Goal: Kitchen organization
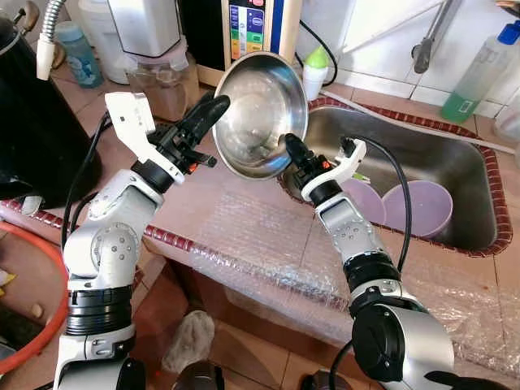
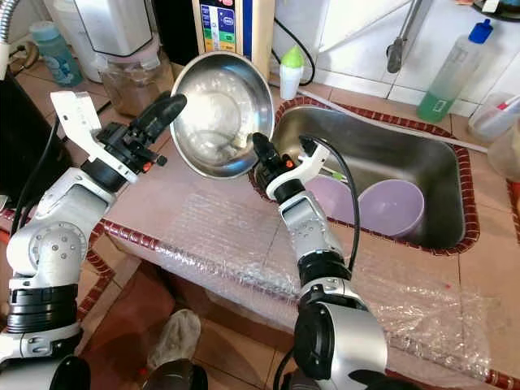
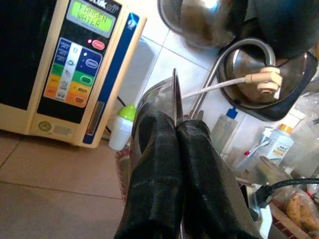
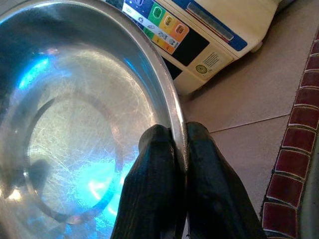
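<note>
Left eye view shows a steel bowl (image 1: 262, 114) held up in the air above the bench (image 1: 236, 211), tilted so its inside faces the camera. The left claw (image 1: 213, 107) grips the rim of the bowl at about 9 o'clock, and the right claw (image 1: 290, 148) grips the rim at about 5 o'clock. In the left wrist view the two black fingers (image 3: 154, 164) are pressed together with the thin edge of the bowl between them. The right wrist view shows the same for the other fingers (image 4: 154, 174), closed narrow on the rim.

At 3 o'clock from the bowl is a steel sink (image 1: 455, 175) set in the bench, and two purple bowls (image 1: 422, 207) lie inside it. Behind the steel bowl, at 12 o'clock, stands a beige water machine (image 1: 252, 28) with coloured buttons. Just beside it stands a small white bottle with green cap (image 1: 316, 71). Bubble wrap (image 1: 268, 244) covers the front of the bench.
</note>
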Available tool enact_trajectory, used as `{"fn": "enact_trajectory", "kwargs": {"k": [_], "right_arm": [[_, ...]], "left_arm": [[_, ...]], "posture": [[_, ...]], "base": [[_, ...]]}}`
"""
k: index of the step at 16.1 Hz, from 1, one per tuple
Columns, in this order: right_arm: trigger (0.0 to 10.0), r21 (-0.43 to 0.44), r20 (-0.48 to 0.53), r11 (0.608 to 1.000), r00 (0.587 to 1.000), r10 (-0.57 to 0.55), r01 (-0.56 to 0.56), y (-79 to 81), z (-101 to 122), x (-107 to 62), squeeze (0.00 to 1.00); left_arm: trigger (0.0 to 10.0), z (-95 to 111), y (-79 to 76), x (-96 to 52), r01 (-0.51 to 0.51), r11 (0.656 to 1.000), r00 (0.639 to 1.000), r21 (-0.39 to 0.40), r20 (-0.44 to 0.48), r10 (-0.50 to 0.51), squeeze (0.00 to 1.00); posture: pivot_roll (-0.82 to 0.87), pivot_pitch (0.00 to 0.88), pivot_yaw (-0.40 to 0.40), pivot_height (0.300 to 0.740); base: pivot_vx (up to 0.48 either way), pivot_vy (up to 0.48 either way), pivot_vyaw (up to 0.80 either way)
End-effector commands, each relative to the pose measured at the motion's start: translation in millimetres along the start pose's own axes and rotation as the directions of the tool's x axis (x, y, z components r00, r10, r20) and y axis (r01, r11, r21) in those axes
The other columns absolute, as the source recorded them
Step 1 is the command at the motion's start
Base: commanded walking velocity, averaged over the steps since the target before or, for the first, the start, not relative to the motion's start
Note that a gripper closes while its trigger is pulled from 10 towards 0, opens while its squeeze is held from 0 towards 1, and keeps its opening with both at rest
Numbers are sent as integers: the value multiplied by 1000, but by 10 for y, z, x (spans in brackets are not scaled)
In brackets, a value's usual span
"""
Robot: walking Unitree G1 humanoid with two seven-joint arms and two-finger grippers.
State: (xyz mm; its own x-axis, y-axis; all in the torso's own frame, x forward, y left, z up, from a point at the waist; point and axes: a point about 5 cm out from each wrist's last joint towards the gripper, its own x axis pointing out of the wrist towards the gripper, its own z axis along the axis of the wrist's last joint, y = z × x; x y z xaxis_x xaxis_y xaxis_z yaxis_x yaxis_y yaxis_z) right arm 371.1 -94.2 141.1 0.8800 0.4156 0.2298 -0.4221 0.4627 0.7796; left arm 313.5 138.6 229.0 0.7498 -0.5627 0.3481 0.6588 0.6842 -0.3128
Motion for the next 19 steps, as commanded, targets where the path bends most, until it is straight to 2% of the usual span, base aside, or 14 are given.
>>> {"fn": "enact_trajectory", "kwargs": {"k": [1, 6, 7, 8, 9, 11, 14, 17, 19], "right_arm": [[0, -55, -14, 997, 999, -46, 45, -61, -2, -46, 0], [0, -74, 49, 992, 994, -100, 103, -139, 132, -116, 0], [0, -91, 74, 988, 990, -119, 126, -154, 174, -129, 0], [0, -140, 93, 977, 985, -146, 158, -169, 219, -142, 0], [0, -163, 101, 971, 982, -159, 174, -183, 245, -153, 0], [0, -161, 111, 964, 974, -197, 214, -250, 270, -194, 0], [0, -155, 135, 955, 964, -231, 251, -268, 298, -197, 0], [0, -165, 200, 931, 935, -292, 326, -313, 415, -205, 0], [0, -216, 260, 884, 897, -358, 415, -386, 543, -268, 0]], "left_arm": [[0, -26, -80, 50, 39, 999, 999, 6, -9, -38, 0], [0, -72, -61, 92, 23, 999, 999, 27, -35, -22, 0], [0, -79, -49, 105, 10, 999, 999, 39, -40, -9, 671], [9843, -111, -51, 98, 23, 999, 998, 42, -66, -20, 1000], [10000, -136, -65, 88, 45, 998, 995, 44, -85, -42, 1000], [10000, -152, -19, 83, 12, 997, 996, 73, -84, -6, 1000], [10000, -185, -38, 77, 26, 996, 995, 85, -103, -17, 1000], [10000, -210, -41, 46, 38, 993, 991, 115, -131, -23, 1000], [10000, -271, -28, -18, 42, 988, 984, 147, -178, -15, 1000]], "posture": [[70, 43, -12, 740], [58, 45, 2, 740], [60, 41, 2, 740], [59, 40, 3, 740], [59, 40, 3, 740], [57, 38, 3, 740], [60, 36, 3, 740], [63, 35, 5, 740], [62, 36, 11, 740]], "base": [[0, 0, 0], [0, 0, 0], [0, 0, 0], [0, 0, 0], [0, 0, 0], [0, 0, 0], [0, 0, 0], [0, 0, 0], [0, 0, 0]]}}
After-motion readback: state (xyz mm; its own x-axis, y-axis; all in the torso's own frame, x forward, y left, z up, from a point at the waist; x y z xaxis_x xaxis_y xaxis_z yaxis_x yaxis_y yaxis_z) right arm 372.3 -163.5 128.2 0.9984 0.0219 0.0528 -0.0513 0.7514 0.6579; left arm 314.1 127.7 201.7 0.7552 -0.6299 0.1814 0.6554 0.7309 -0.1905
